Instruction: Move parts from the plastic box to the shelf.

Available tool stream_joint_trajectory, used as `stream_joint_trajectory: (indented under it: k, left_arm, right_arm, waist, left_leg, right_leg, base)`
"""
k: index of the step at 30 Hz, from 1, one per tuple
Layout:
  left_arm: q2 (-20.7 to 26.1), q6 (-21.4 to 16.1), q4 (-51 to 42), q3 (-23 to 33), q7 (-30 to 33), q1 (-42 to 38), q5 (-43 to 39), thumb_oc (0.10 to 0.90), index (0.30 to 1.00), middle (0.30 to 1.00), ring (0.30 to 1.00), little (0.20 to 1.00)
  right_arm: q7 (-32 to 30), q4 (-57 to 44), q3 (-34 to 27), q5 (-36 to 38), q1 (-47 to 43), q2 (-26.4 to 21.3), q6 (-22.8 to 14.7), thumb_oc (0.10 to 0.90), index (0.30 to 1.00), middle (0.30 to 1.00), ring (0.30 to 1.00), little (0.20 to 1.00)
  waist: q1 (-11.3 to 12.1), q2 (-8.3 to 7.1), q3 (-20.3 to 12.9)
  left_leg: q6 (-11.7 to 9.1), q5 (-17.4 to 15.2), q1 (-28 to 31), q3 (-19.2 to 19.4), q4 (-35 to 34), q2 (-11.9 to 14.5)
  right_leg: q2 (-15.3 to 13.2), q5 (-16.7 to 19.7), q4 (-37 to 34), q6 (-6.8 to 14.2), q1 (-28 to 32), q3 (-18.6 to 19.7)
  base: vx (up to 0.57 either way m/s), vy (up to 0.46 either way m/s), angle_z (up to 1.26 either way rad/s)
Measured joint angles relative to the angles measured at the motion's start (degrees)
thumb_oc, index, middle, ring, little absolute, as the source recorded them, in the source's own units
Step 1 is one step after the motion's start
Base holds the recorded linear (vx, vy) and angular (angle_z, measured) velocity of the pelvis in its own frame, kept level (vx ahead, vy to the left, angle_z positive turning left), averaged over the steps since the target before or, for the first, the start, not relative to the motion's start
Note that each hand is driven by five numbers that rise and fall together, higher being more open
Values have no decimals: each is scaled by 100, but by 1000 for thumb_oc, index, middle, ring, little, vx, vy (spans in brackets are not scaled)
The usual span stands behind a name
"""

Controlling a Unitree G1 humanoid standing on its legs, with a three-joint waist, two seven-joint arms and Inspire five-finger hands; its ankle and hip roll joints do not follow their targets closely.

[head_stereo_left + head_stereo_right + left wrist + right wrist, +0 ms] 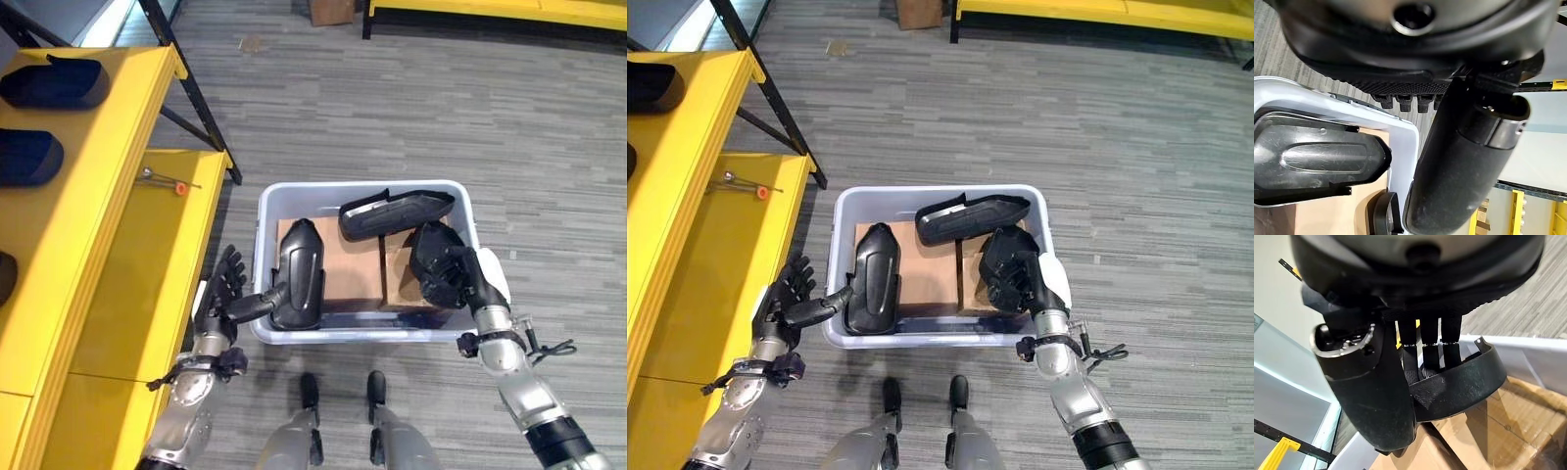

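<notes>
Plastic box (266, 211): sits on the floor just beside the yellow shelf (147, 284), so parts have a short carry.
Upright part (300, 272): leans inside the box at its shelf-side wall.
Left hand (223, 294): outside that wall, fingers spread and relaxed, thumb reaching over the rim toward the upright part, holding nothing.
Right hand (443, 266): inside the box at the far side from the shelf, fingers curled on a curved dark part (1459, 387), likely the first to lift.
Long part (396, 212): lies across the cardboard (348, 269) at the box's back.

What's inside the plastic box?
The plastic box holds three black parts: one upright at its left, one lying across cardboard boxes, one in the right hand's grip. The right hand covers some cardboard; the box's floor is hidden.
</notes>
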Motion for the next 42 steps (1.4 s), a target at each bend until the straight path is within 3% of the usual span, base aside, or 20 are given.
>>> stream_joint_trajectory:
  k: [10,22,42]
  left_arm:
    - [-17,21,1,49,-109,191,266,900,1000,1000,1000,1000]
    - [-241,124,3,244,-245,750,494,900,1000,1000,1000,1000]
    - [-435,125,5,229,-319,766,500,900,1000,1000,1000,1000]
  right_arm:
    - [28,-943,-455,-7,338,-12,-227,400,300,300,300,300]
    - [378,-1871,-665,-116,700,-447,-591,400,300,300,300,300]
    - [431,-1872,-649,-118,638,-589,-625,400,300,300,300,300]
  waist:
    - [-65,-30,-376]
    - [-206,-22,-879]
    - [-175,58,-935]
  left_leg:
    - [-18,-59,88,110,-2,11]
    - [-72,-161,344,174,-6,108]
    - [-76,-171,367,152,-22,118]
  right_leg:
    - [16,-12,-3,6,28,140]
    - [108,-123,-4,-33,252,175]
    - [120,-138,-3,-56,292,156]
  base:
    - [14,-29,-7]
    - [37,-48,-3]
    - [2,-7,0]
